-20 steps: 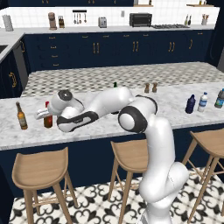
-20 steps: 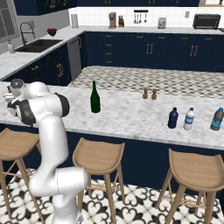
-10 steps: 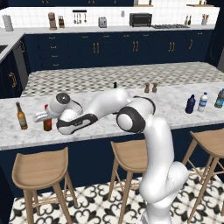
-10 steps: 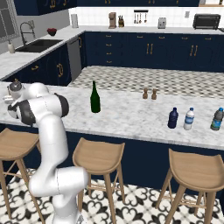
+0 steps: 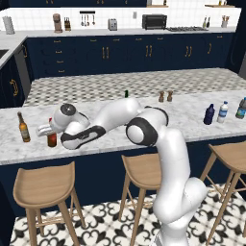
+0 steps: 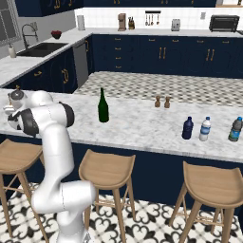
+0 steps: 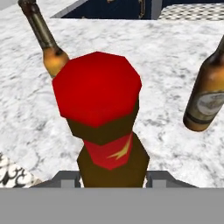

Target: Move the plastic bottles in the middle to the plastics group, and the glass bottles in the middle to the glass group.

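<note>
Reaching far left and low over the counter, the claw pinches the red-topped bottle.

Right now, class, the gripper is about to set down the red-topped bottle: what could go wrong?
1. Two beer bottles, one to its right in the hand view and another behind it, stand close; a sideways slip could topple them.
2. The gripper is shut on the red-topped bottle; releasing it tilted could tip it over.

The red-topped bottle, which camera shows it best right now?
The hand view: the red-topped bottle sits large and central, cap and label plain. The left base view gives a small glimpse of it beside the gripper. In the right base view I can't make it out.
</note>
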